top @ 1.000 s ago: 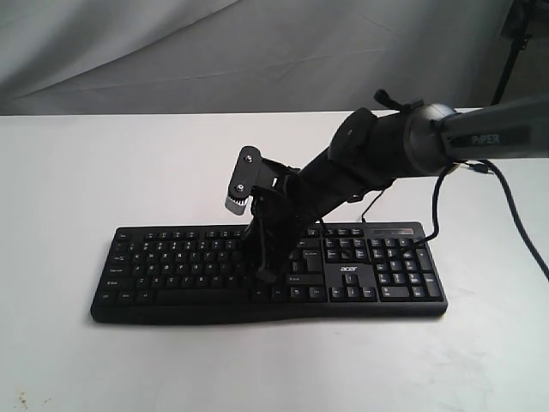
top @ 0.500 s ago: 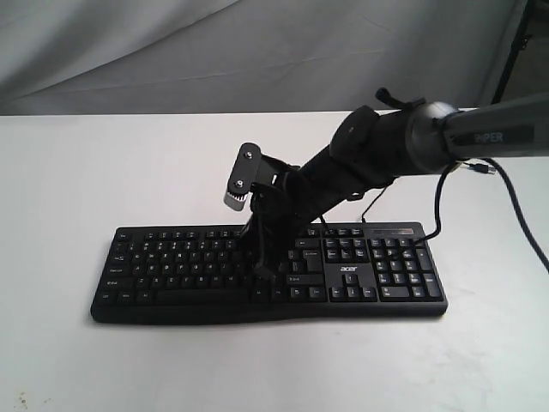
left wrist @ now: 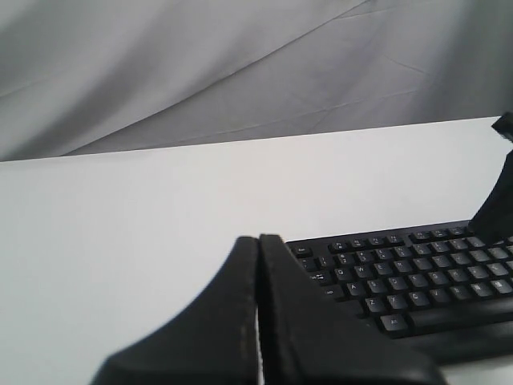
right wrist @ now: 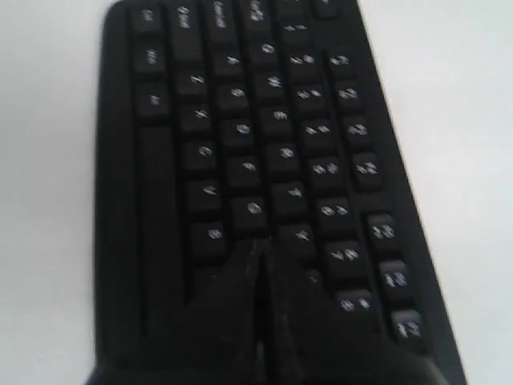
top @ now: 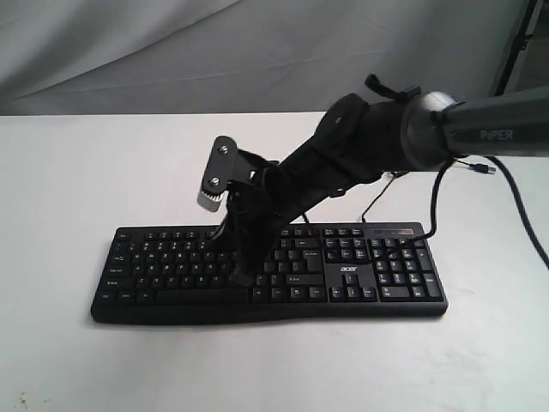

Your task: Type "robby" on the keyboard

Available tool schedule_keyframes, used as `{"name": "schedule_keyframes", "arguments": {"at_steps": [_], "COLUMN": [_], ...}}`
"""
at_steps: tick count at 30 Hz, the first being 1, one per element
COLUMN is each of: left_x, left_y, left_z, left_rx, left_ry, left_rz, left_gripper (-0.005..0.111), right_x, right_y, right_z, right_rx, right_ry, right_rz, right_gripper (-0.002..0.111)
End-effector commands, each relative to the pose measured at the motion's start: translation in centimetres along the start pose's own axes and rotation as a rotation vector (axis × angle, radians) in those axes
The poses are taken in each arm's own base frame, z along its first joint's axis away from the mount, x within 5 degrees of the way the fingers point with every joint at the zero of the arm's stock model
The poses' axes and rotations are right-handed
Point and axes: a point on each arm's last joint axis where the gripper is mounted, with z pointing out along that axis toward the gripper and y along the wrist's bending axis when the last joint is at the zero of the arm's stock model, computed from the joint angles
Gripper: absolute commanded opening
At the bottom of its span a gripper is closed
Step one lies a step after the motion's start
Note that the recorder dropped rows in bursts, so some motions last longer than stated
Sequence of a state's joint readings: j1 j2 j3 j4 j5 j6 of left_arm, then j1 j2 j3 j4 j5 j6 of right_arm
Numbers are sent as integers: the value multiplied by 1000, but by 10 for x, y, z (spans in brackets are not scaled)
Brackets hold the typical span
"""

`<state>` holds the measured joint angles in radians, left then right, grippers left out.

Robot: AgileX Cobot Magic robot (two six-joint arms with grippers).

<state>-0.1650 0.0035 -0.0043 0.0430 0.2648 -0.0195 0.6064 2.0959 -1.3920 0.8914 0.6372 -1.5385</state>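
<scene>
Keyboard (top: 171,262) lies long left to right, black with white letters, number pad (top: 399,275) right. Right gripper (top: 243,278) and left gripper (left wrist: 258,241) are pinched closed, empty.

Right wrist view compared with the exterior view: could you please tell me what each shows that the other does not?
Only the right wrist view shows the right gripper shut, its tips close over readable letter keys. Only the exterior view shows the number pad, acer logo, arm and backdrop. Both show the keyboard with the gripper low over its letter section.
</scene>
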Motion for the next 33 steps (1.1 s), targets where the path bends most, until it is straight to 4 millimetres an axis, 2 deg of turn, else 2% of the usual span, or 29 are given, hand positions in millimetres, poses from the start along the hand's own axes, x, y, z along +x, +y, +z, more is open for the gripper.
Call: {"name": "schedule_keyframes", "arguments": {"at_steps": [1, 10, 33], "left_x": [1, 1, 1], "left_y": [0, 0, 0], "left_z": [0, 0, 0], "left_rx": [5, 5, 5], "left_ry": [-5, -5, -5], "left_rz": [3, 3, 3], "left_gripper": [0, 0, 0], "right_x": [-15, -11, -12], "right_y": [19, 24, 19], "right_z": [11, 27, 29], "right_rx": [-32, -35, 17], "right_ry": [-7, 13, -4], "right_rz": [-41, -35, -9], "right_gripper": [0, 0, 0]}}
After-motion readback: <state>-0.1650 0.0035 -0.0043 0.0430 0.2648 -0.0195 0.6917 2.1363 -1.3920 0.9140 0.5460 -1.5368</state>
